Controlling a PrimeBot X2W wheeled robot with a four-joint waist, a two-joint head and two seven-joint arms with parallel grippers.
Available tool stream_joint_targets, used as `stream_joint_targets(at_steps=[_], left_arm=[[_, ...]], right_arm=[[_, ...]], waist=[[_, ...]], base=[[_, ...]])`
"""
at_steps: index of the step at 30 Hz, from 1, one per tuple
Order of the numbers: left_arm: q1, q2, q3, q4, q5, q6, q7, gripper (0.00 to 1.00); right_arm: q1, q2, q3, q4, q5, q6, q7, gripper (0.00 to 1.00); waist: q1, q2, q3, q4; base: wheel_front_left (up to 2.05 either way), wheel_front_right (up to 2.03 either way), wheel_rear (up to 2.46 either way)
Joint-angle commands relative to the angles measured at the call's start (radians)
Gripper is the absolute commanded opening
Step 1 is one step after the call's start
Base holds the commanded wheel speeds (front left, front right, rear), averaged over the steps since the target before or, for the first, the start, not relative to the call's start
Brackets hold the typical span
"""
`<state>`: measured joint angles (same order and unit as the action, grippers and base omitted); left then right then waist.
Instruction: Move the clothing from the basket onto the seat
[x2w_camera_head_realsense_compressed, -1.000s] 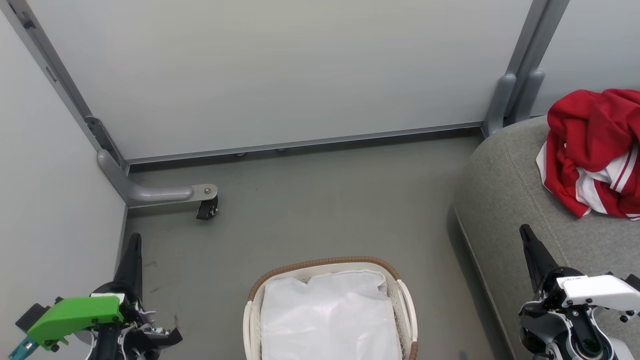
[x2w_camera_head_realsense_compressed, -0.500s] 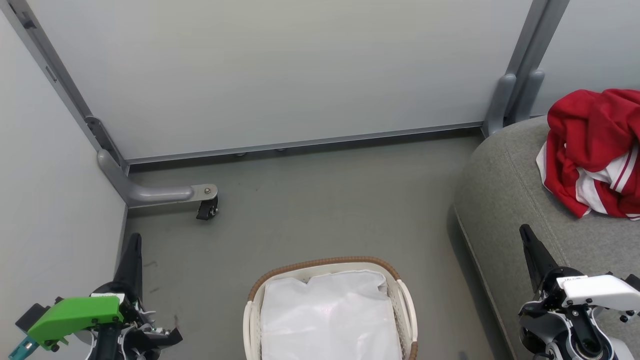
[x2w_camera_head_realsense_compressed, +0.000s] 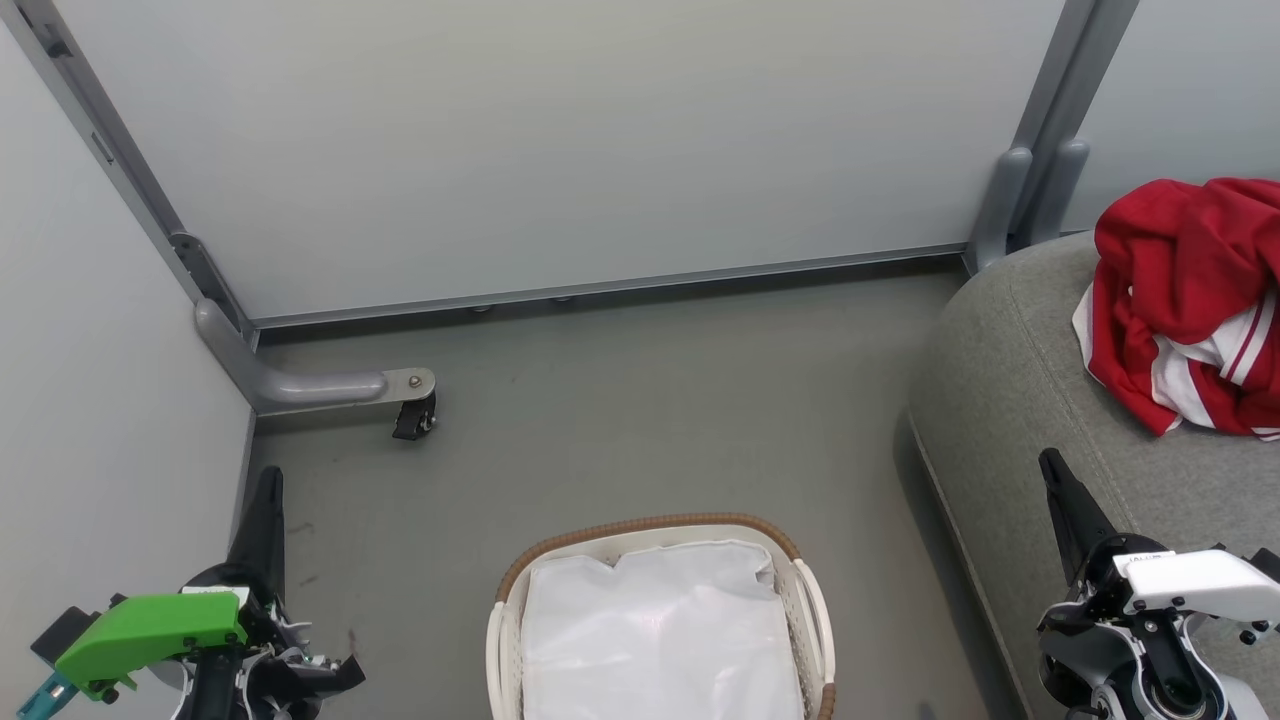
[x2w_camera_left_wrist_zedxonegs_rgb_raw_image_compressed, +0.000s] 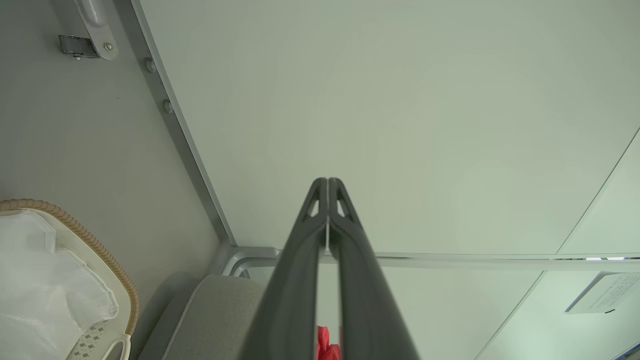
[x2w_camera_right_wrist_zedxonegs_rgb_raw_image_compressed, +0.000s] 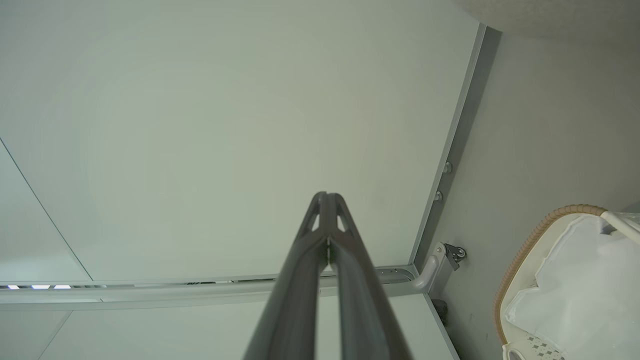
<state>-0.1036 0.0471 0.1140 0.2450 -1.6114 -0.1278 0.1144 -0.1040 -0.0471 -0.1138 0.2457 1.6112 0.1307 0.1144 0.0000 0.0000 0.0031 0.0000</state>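
The left end effector (x2w_camera_head_realsense_compressed: 267, 490) has its two dark fingers pressed flat together with nothing between them (the left wrist view shows the tips meeting (x2w_camera_left_wrist_zedxonegs_rgb_raw_image_compressed: 327, 184)), and it hangs above the floor (x2w_camera_head_realsense_compressed: 650, 400) close to the floor's left edge. The right end effector (x2w_camera_head_realsense_compressed: 1053, 472) is closed on itself and empty in the same way, its tips touching in the right wrist view (x2w_camera_right_wrist_zedxonegs_rgb_raw_image_compressed: 327, 196), and it hovers over the near part of the seat (x2w_camera_head_realsense_compressed: 1010, 400). Between the two, at the near edge of the visible floor, stands the basket (x2w_camera_head_realsense_compressed: 640, 525), apart from the seat's rounded side; inside it shows a white lining (x2w_camera_head_realsense_compressed: 660, 630). The clothing (x2w_camera_head_realsense_compressed: 1180, 290), red with white panels and stripes, lies crumpled on top of the seat, back from its rounded left edge and toward its far end. A caster (x2w_camera_head_realsense_compressed: 412, 420) rests near the floor's far left corner, below the pale wall panel (x2w_camera_head_realsense_compressed: 550, 150).
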Motion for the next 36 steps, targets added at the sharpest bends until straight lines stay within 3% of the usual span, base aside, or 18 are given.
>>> stream_joint_targets(at_steps=[1,36], left_arm=[[-0.011,0.006,0.002,-0.002,-0.003,-0.005,0.003,0.00],[-0.011,0.006,0.002,-0.002,-0.003,-0.005,0.003,0.00]], right_arm=[[-0.008,-0.006,-0.002,-0.004,0.003,0.000,0.003,0.00],[-0.008,-0.006,-0.002,-0.004,0.003,0.000,0.003,0.00]], waist=[[0.0000,0.0000,0.000,0.000],[0.0000,0.0000,0.000,0.000]], base=[[0.00,0.00,0.00],[0.00,0.00,0.00]])
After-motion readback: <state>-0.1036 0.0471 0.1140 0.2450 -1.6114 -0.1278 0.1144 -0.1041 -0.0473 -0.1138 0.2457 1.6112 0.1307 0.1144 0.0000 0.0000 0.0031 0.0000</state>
